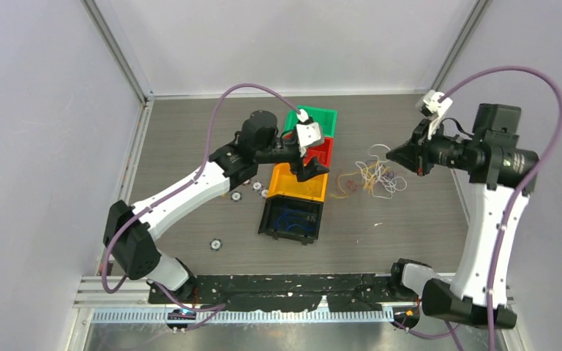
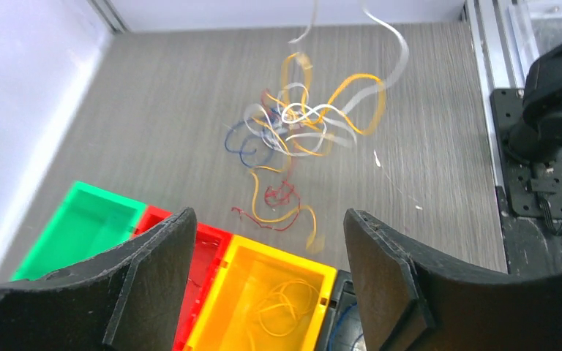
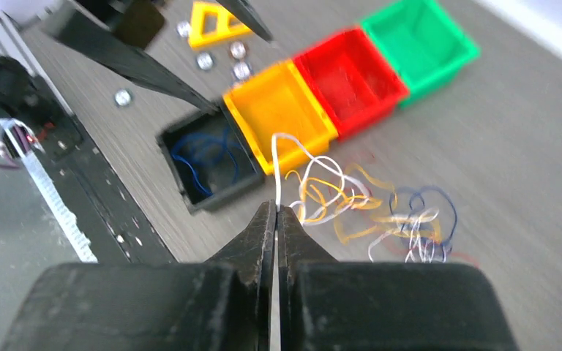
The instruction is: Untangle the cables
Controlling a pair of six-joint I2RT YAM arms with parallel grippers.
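Observation:
A loose tangle of cables (image 1: 373, 178) in white, orange, blue and red lies on the table to the right of the bins, and it also shows in the left wrist view (image 2: 300, 121). My right gripper (image 3: 276, 208) is shut on one white cable (image 3: 278, 172). That strand runs up from the tangle (image 3: 366, 208) to the gripper's tips, which hang above the pile's right side (image 1: 391, 153). My left gripper (image 2: 269, 219) stands open over the yellow bin (image 2: 278, 252) with nothing between its fingers. An orange cable (image 2: 289, 303) lies coiled in that bin.
A row of bins stands at mid-table: green (image 1: 315, 119), red (image 1: 320, 150), yellow (image 1: 298, 183) and black (image 1: 290, 218). The black one holds blue cables (image 3: 205, 157). Small round metal parts (image 1: 216, 243) lie left of the bins.

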